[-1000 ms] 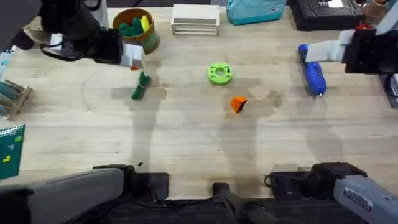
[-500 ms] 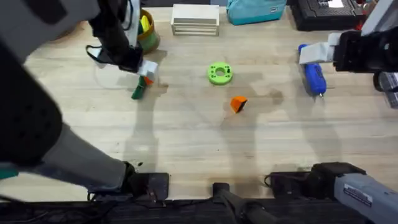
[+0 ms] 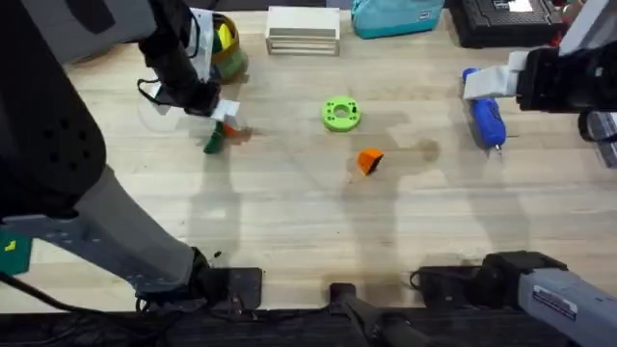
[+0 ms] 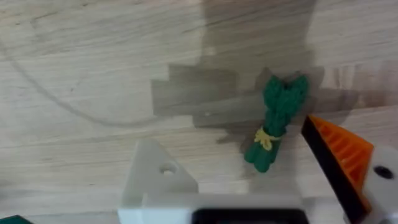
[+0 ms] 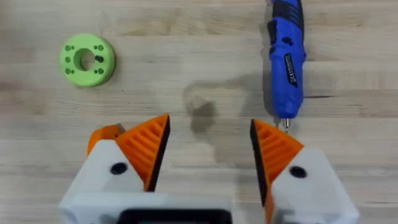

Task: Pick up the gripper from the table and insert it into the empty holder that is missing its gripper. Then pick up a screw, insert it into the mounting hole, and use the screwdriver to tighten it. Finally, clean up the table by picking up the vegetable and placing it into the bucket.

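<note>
My left gripper hangs open just above the dark-green vegetable, which lies flat on the wood. In the left wrist view the vegetable sits between a bare white holder and the other finger, which carries an orange pad. The loose orange gripper rests mid-table, and its edge peeks out behind a right finger. My right gripper is open with nothing in it, close to the blue screwdriver at the right. Behind the left arm, the yellow bucket is partly hidden.
A lime-green ring lies between vegetable and screwdriver. Along the far edge stand a small white box-like unit, a teal bag and a black case. The left arm looms large over the left side of the table.
The left arm has swung in from the far left and brought its gripper over the vegetable. The right gripper shifted slightly left, then held still.
</note>
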Robot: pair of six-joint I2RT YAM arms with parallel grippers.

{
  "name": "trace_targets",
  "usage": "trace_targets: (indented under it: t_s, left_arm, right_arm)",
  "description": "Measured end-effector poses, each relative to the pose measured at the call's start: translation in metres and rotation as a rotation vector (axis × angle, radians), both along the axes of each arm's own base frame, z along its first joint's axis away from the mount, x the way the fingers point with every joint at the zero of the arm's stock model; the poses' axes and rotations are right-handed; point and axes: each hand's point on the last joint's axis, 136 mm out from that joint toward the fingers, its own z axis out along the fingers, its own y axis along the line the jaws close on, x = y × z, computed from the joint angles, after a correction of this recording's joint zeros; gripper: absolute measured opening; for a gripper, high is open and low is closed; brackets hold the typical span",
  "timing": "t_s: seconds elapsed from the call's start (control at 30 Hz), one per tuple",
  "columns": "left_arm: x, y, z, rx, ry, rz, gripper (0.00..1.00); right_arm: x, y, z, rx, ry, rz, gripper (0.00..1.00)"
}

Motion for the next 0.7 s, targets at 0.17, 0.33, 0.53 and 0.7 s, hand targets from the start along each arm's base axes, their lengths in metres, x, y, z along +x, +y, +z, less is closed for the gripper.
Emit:
trace_targets:
  t_s: [0.17, 0.33, 0.53, 0.7]
  left_arm:
    - [0.0, -0.001, -0.001, -0.027, -0.001, -0.007, 0.986]
    - [-0.002, -0.004, -0.011, -0.043, 0.012, -0.015, 0.985]
    - [-0.007, -0.007, -0.016, -0.062, 0.031, -0.019, 0.879]
    - [-0.007, -0.012, -0.015, -0.085, 0.03, -0.021, 0.082]
  right_arm:
    - [0.0, 0.0, 0.0, 0.0, 0.0, 0.0, 0.758]
    - [0.0, 0.0, 0.0, 0.0, 0.0, 0.0, 0.758]
    - [0.0, 0.0, 0.0, 0.0, 0.0, 0.0, 0.758]
    - [0.0, 0.0, 0.0, 0.0, 0.001, 0.0, 0.759]
